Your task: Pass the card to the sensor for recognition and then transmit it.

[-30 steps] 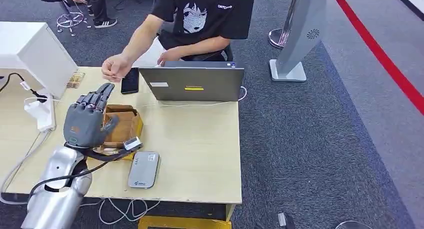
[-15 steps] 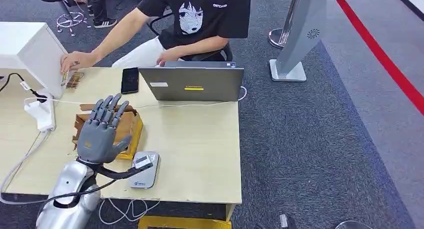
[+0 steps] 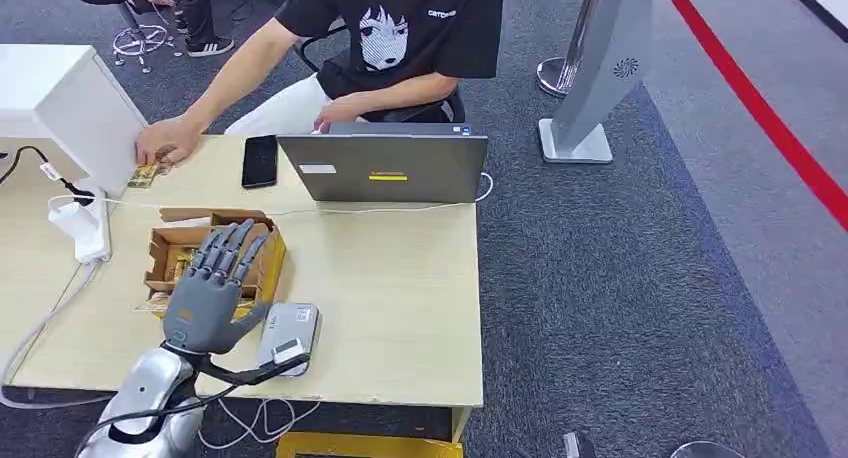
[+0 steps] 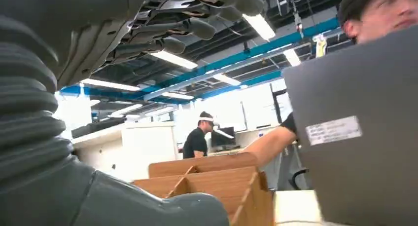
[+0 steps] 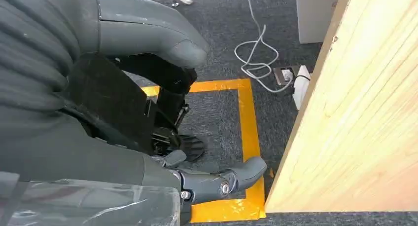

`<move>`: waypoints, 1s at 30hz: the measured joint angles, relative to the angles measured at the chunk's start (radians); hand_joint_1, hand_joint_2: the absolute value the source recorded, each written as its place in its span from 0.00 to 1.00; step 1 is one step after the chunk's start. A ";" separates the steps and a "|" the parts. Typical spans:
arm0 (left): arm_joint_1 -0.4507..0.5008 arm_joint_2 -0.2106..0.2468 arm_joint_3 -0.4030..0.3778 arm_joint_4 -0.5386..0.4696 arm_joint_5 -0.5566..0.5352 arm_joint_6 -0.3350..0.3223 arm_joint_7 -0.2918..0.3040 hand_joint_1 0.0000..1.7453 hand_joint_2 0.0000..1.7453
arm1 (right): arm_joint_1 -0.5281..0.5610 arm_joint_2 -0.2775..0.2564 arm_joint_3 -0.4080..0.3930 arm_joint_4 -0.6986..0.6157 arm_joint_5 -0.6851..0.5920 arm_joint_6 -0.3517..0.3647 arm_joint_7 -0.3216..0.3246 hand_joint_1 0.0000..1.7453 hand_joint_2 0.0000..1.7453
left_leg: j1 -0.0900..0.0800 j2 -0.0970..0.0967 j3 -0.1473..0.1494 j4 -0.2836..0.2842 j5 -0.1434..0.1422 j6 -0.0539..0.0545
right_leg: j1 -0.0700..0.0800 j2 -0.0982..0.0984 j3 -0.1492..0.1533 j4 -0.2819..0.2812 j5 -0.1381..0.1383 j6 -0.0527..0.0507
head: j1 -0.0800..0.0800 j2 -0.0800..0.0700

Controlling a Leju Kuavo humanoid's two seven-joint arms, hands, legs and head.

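Pulled back toward the robot, the left hand (image 3: 212, 286) now hovers over the near edge of the cardboard box (image 3: 172, 246), fingers spread and holding nothing. Just beside the box lies the grey sensor (image 3: 291, 336). The person's hand (image 3: 168, 138) has gone to the cards (image 3: 147, 171) beyond the box. Judging by this, the card is already handed over; next comes drawing back further. The right hand (image 5: 162, 132) hangs below the table, loosely curled, empty.
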 joint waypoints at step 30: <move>-0.014 0.077 0.059 0.219 0.020 -0.046 -0.001 0.00 1.00 | 0.000 0.000 -0.006 0.000 0.012 0.003 -0.001 0.00 1.00 | 0.000 0.000 0.000 0.000 0.000 0.000 | 0.000 0.000 0.000 0.000 0.000 0.000 | 0.000 0.000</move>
